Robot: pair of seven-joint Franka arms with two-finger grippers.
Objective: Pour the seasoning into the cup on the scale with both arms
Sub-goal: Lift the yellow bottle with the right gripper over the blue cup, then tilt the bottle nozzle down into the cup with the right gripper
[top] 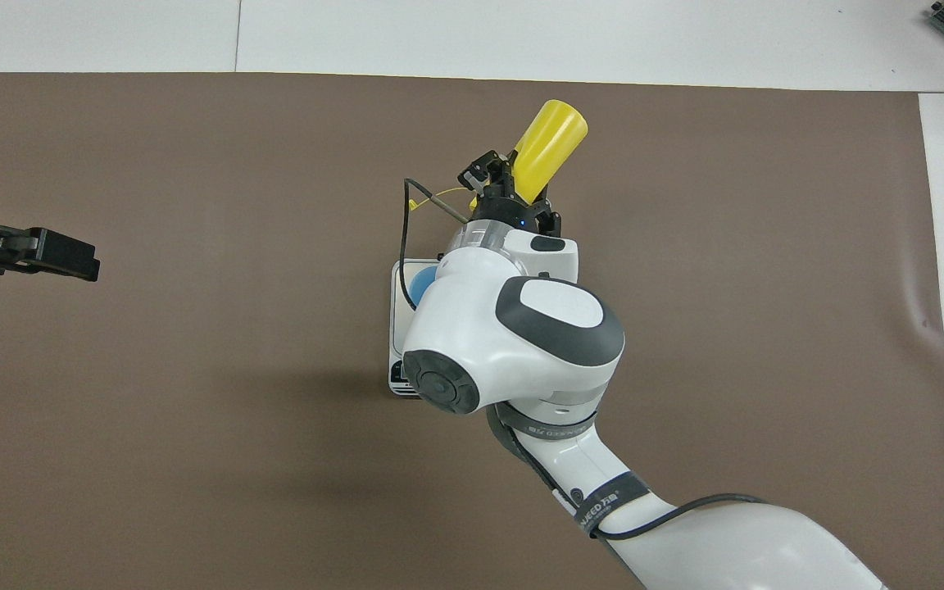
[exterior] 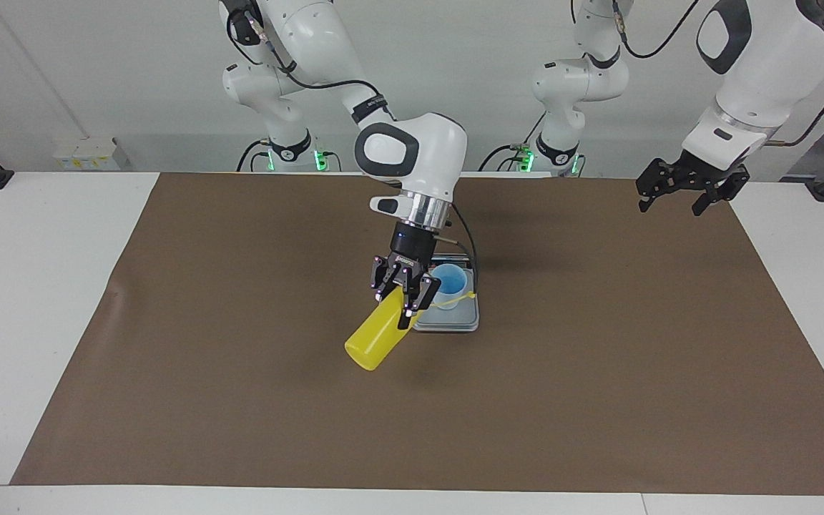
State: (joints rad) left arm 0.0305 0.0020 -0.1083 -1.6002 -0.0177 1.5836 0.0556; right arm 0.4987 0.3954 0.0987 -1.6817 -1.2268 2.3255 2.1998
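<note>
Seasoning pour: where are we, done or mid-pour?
Mid-pour: the cup sits on the scale, and the cap hangs off the seasoning bottle on its tether. In hand: the right gripper holds the bottle tilted, nozzle end toward the cup, base raised. Whether anything is flowing cannot be seen. The left gripper waits open over the left arm's end of the table. Left: finishing the pour and setting the bottle down.

The bright yellow squeeze bottle [exterior: 374,336] looks like smooth, slightly glossy plastic. The small light blue tapered cup [exterior: 449,279] is also smooth plastic. The flat silver-grey scale [exterior: 455,320] has a satin, metal-like plate. A matt brown paper-like sheet [exterior: 598,357] covers the smooth white worktop [exterior: 40,286], faintly creased near one edge. The arms' white shells are glossy plastic; the right claw [exterior: 403,295] is matt black.
</note>
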